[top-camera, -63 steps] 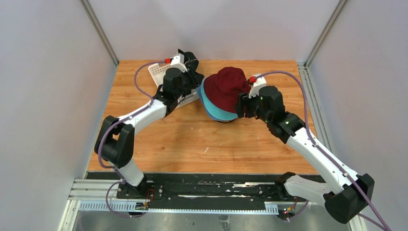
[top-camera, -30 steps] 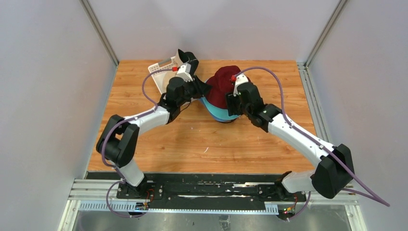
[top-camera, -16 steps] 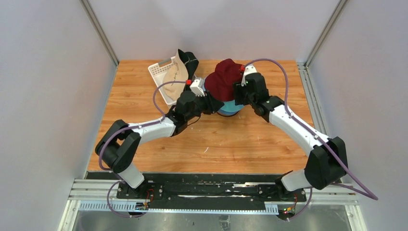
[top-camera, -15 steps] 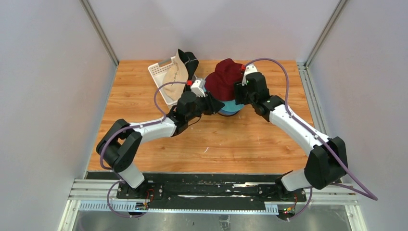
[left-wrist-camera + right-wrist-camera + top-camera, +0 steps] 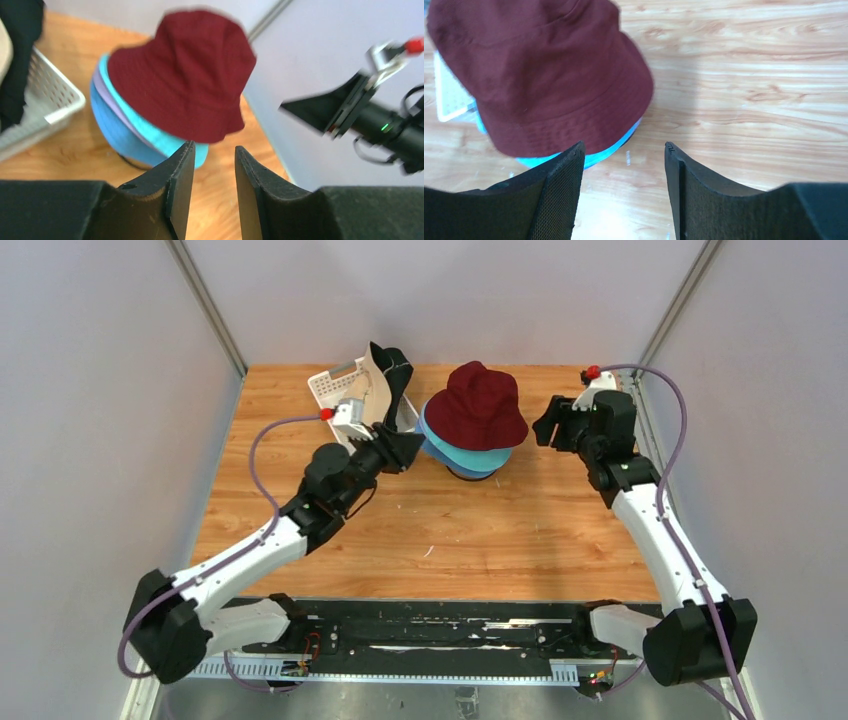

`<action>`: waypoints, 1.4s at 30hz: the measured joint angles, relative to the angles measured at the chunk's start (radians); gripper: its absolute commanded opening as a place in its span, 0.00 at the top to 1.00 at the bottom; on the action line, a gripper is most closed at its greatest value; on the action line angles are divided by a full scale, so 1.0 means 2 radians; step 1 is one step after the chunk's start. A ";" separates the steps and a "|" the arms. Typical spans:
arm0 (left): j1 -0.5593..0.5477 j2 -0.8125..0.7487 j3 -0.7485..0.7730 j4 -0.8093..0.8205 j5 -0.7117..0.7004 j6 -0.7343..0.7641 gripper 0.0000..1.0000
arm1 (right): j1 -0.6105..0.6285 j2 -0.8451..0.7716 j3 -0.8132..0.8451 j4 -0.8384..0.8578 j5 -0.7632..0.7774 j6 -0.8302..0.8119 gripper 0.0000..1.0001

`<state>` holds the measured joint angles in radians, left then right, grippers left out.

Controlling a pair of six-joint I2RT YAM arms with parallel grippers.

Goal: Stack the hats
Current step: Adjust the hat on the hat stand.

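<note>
The dark red hat (image 5: 478, 405) sits on top of a stack, over the teal hat (image 5: 472, 455), a lavender rim (image 5: 424, 428) and the blue hat (image 5: 447, 466). The left wrist view shows the red (image 5: 190, 75), teal (image 5: 150, 136) and blue (image 5: 112, 135) hats. The right wrist view shows the red hat (image 5: 534, 65) over the teal rim (image 5: 599, 152). The beige hat (image 5: 376, 386) and black hat (image 5: 396, 368) lie in the white basket (image 5: 335, 390). My left gripper (image 5: 405, 446) (image 5: 214, 146) is open and empty, just left of the stack. My right gripper (image 5: 545, 427) (image 5: 624, 145) is open and empty, to its right.
The white basket stands at the back left, close to the stack, and also shows in the left wrist view (image 5: 50, 100). A bit of the black stand (image 5: 466, 477) shows under the stack. Grey walls close in the wooden table (image 5: 430, 540) on three sides.
Both grippers have let go of the dark red hat and drawn away from the stack, the left toward the near left, the right toward the right. The red hat now rests on the stack.
</note>
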<state>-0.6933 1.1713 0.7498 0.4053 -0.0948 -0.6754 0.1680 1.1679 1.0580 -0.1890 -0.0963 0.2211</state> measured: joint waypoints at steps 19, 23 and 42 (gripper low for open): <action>0.038 0.073 0.056 -0.005 -0.002 0.077 0.56 | -0.011 0.010 -0.110 0.112 -0.140 0.080 0.41; 0.040 0.116 0.092 0.008 0.003 0.090 0.56 | -0.011 0.029 -0.110 0.123 -0.150 0.090 0.42; 0.082 0.232 0.148 0.033 0.046 0.075 0.56 | -0.045 0.037 -0.142 0.197 -0.204 0.146 0.43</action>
<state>-0.5289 1.6352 1.0458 0.4709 -0.0036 -0.5247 0.0772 1.2419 0.7750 0.2047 -0.5053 0.5129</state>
